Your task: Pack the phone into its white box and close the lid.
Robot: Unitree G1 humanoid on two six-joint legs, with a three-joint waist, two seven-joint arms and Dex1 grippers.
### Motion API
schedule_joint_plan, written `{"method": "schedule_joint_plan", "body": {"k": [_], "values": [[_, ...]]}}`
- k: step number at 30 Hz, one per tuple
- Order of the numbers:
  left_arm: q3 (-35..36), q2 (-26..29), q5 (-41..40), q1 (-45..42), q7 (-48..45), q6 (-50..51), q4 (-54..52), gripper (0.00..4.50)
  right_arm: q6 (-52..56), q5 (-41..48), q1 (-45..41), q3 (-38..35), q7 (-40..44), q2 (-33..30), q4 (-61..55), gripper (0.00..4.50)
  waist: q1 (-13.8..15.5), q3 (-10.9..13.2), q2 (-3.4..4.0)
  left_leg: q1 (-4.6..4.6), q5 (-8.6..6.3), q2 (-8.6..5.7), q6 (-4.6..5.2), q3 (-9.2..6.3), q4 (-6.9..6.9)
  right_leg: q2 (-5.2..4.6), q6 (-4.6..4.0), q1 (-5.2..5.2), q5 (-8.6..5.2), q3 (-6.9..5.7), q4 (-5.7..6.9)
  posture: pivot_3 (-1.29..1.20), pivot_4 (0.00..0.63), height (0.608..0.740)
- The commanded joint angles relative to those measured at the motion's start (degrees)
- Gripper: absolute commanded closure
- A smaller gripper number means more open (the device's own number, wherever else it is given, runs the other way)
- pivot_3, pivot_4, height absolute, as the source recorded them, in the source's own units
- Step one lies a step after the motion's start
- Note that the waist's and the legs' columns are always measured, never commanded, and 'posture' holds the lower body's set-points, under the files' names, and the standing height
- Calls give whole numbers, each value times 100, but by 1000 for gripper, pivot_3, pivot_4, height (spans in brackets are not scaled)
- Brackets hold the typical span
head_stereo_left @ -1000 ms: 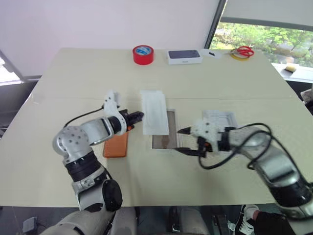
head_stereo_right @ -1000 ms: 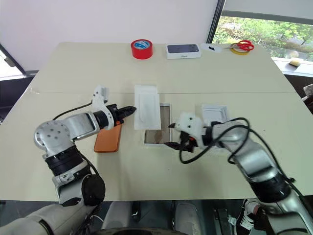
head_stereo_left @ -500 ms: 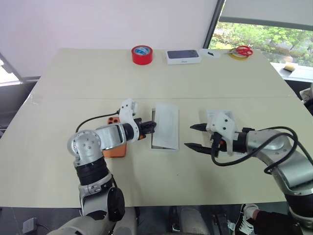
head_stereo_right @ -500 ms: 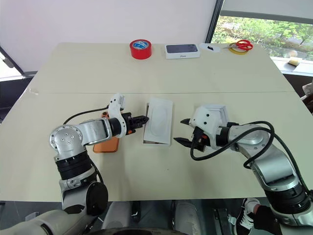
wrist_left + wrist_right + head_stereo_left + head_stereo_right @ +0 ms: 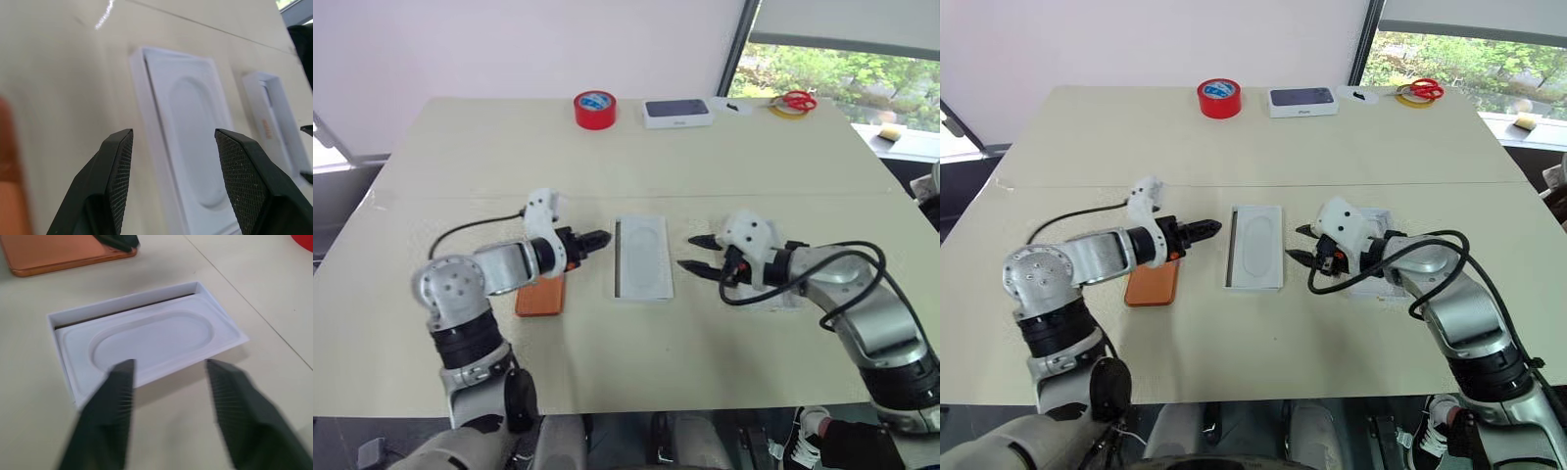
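1. Sitting flat mid-counter (image 5: 460, 147), the white box (image 5: 619, 259) is a shallow tray with a thin rim. A flat white insert (image 5: 646, 257) with a long oval recess lies in it, shoved toward the robot's right, so a dark sliver of the box's inside shows along the left wall.
2. The phone (image 5: 540, 297) lies face-down just left of the box, not touching it. It's an orange-copper slab with rounded corners; the left arm hides its far end, so I can't make out the lens cluster.
3. The lid (image 5: 1383, 284) is on the right, a white tray mostly tucked under the right arm. In the left wrist view it has raised walls and a small orange mark on the outside.
4. The left claw (image 5: 596, 238) hovers between phone and box, tips pointing at the box, fingers well apart with nothing between them.
5. The right claw (image 5: 696, 253) hangs just right of the box, pointing back at it, fingers parted, holding nothing.
6. Along the far edge: red tape (image 5: 594, 108), a closed white box with a dark top (image 5: 678, 113), and red scissors (image 5: 797, 101) on a yellow ring.
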Motion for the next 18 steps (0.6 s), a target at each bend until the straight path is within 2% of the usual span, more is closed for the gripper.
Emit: {"method": "schedule_joint_plan", "body": {"k": [1,2,7,10,18], "values": [[-1323,1359,793,467,-1314,-1642,-752,1710,184,-378,-535,379,-438,399,280,4013,-44,-2,6,2,3,1,-5,2,-3,1,0,-4,0,3,2,0,150,730],[-1635,1704,1026,655,-1669,-2109,-848,1710,285,-493,-700,500,-590,556,409,4450,-78,-3,7,3,10,1,-18,5,-7,0,-1,-4,0,2,2,0,150,730],[-2316,2863,1785,1644,-3278,-4070,-1145,1710,488,-1105,-1327,1119,-1169,1253,933,4450,-88,-4,10,-4,5,1,-11,11,-8,-6,-3,-10,0,2,-2,0,150,730],[-2177,3030,1835,2020,-3734,-4637,-1025,1710,473,-1456,-1526,1518,-1284,1469,1201,4450,-103,-3,13,-18,1,4,-4,13,-9,-5,-5,-28,1,2,0,0,150,730],[-1657,3287,1614,2676,-4478,-5043,-1022,1710,342,-2074,-1841,1941,-1449,1789,1854,4450,-122,-2,13,-28,-1,6,0,12,-8,-3,-4,-37,1,1,2,0,150,730]]}}
